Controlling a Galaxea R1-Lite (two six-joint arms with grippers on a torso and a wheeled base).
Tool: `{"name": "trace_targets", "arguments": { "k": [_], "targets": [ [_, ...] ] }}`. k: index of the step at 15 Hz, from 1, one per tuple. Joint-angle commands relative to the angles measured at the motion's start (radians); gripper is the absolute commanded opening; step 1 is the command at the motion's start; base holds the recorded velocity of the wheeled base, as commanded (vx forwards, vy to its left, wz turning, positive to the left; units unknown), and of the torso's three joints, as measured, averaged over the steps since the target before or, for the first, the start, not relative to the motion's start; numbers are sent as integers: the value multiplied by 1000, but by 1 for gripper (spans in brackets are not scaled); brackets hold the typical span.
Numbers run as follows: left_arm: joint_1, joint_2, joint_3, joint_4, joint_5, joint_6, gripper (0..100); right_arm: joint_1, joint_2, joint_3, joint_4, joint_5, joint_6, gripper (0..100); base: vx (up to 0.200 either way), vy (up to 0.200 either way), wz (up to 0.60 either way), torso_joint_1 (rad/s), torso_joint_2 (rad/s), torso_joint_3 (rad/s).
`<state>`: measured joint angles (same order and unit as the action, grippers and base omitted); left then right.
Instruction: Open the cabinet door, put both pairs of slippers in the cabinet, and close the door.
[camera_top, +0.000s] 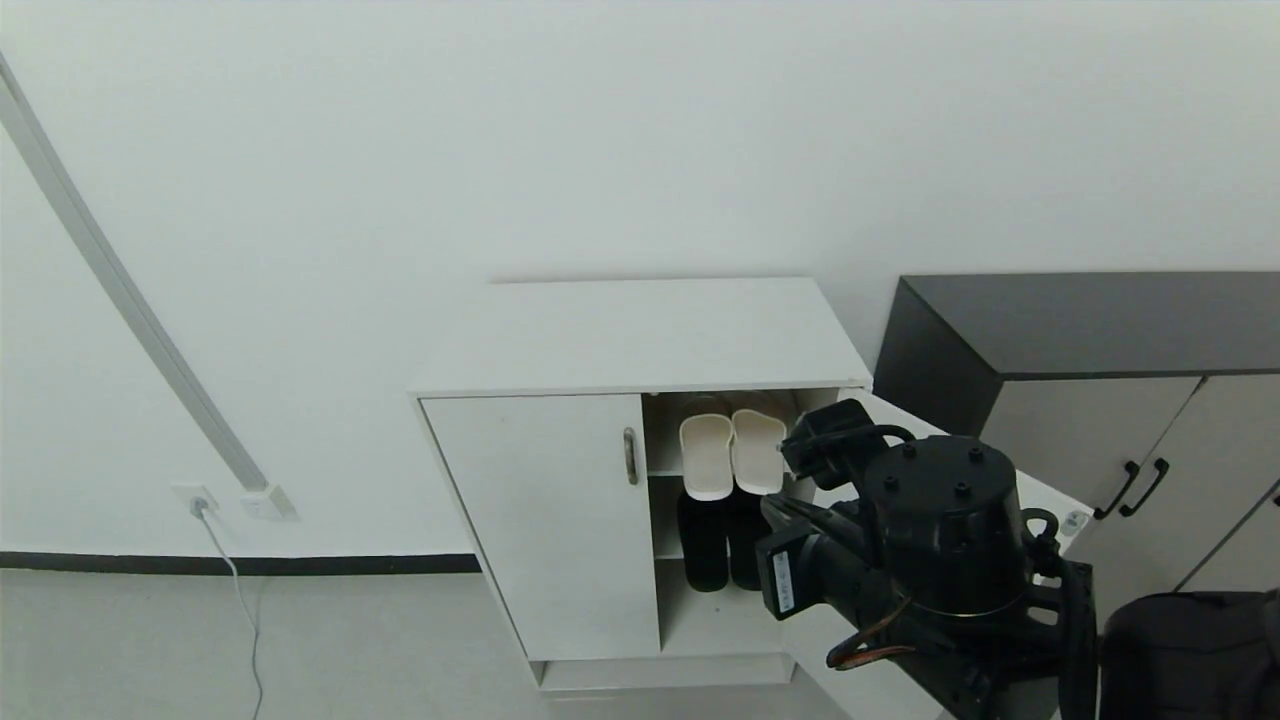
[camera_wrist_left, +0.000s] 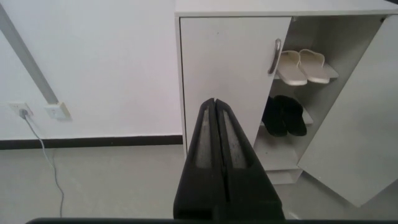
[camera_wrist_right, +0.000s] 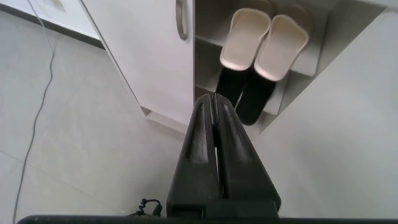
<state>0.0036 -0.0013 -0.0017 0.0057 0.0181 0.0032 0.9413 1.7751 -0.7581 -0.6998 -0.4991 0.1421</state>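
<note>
The left pincer (camera_wrist_left: 214, 102) had its fingers pressed together, holding nothing. In the cabinet (camera_top: 640, 335), white slippers (camera_top: 732, 452) lay on the upper shelf, black slippers (camera_top: 715, 545) below — both pairs lengthwise front to back. The right door (camera_wrist_left: 354, 137) stood open; the right pincer (camera_wrist_right: 214, 98) was likewise closed and empty.

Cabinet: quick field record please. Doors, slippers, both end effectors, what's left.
cabinet: white, two doors
left door: shut, handle at its inner edge
right door: swung open
white slippers: side by side on upper shelf
black slippers: side by side on lower shelf
left end effector: shut, empty
right end effector: shut, empty, before the open side
remaining: close right door
</note>
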Motion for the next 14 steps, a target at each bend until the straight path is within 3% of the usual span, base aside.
{"name": "trace_targets", "arguments": {
  "k": [1, 4, 9, 14],
  "targets": [
    [-1, 1, 0, 0, 0, 0, 0, -9, 0, 0, -6, 1, -1, 0, 0, 0, 0, 276, -603, -339],
    [-1, 1, 0, 0, 0, 0, 0, -12, -2, 8, -12, 1, -3, 0, 0, 0, 0, 186, -427, -227],
    [-1, 1, 0, 0, 2, 1, 0, -12, -2, 16, -12, 1, -7, 0, 0, 0, 0, 8, -18, -12],
    [-1, 1, 0, 0, 2, 0, 0, -10, -2, 25, -14, 10, -7, 0, 0, 0, -600, 3, -3, -2]
  ]
}}
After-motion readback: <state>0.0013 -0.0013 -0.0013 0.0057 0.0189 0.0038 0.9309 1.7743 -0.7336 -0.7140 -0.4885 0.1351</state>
